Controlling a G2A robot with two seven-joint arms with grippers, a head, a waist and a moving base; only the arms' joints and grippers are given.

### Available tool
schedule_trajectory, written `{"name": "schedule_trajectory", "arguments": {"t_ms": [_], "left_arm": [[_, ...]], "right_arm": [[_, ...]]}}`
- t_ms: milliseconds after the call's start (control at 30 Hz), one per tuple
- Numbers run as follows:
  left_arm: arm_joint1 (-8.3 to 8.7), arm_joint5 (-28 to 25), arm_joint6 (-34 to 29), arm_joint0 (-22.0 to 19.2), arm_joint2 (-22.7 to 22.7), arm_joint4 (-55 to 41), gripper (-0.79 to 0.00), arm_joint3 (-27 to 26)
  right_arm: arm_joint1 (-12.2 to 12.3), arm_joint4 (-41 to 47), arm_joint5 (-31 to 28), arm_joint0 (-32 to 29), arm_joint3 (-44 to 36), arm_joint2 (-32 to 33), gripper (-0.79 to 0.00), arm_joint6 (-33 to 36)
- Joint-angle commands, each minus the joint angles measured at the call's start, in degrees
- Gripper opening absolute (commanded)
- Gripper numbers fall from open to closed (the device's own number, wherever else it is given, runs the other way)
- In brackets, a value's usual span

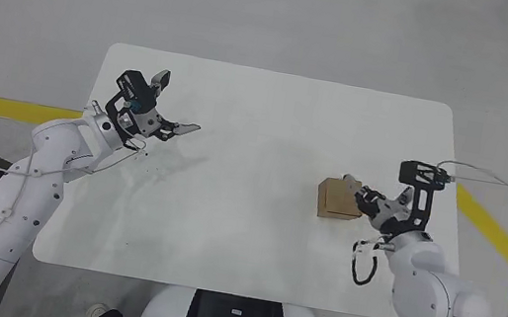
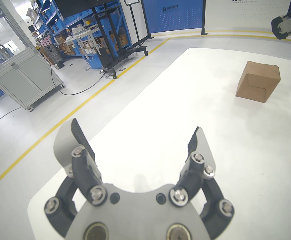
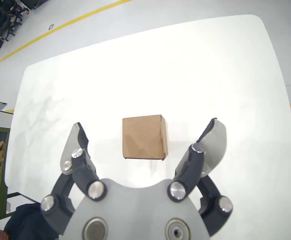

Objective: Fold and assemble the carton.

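A small brown cardboard carton (image 1: 337,199) sits on the white table (image 1: 274,92), over on the robot's right side. It already looks like a box. From the left wrist view, the side that faces the left arm seems to be open and hollow (image 2: 258,83). From the right wrist view, one side flap stands out a little (image 3: 143,138).

The right gripper (image 1: 367,201) is well above the carton. Its two fingers are spread wide and hold nothing (image 3: 146,121). The carton lies below and in front of it, in line with the gap between the fingers, and neither finger touches it. The gap looks wider than the box, so I think the fingers could slide around it.

The left gripper (image 1: 180,102) is well apart from the carton, at the other side of the table. It is spread wide too, and it holds nothing (image 2: 135,124).

So the right arm is much nearer. The box looks almost square from above, and I cannot pick a long side.
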Motion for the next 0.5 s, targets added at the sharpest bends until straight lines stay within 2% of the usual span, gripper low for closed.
{"name": "schedule_trajectory", "arguments": {"t_ms": [0,167,467], "left_arm": [[0.0,0.0,0.0,0.0,0.0,0.0,0.0,0.0],[0.0,0.0,0.0,0.0,0.0,0.0,0.0,0.0],[0.0,0.0,0.0,0.0,0.0,0.0,0.0,0.0]], "right_arm": [[-0.01,3.78,-2.21,-1.01,0.52,2.4,0.0,-2.63],[0.01,12.61,-8.18,-5.43,1.56,10.25,0.0,-9.56],[0.13,20.64,-12.37,-9.91,0.75,18.84,0.0,-11.65]]}}
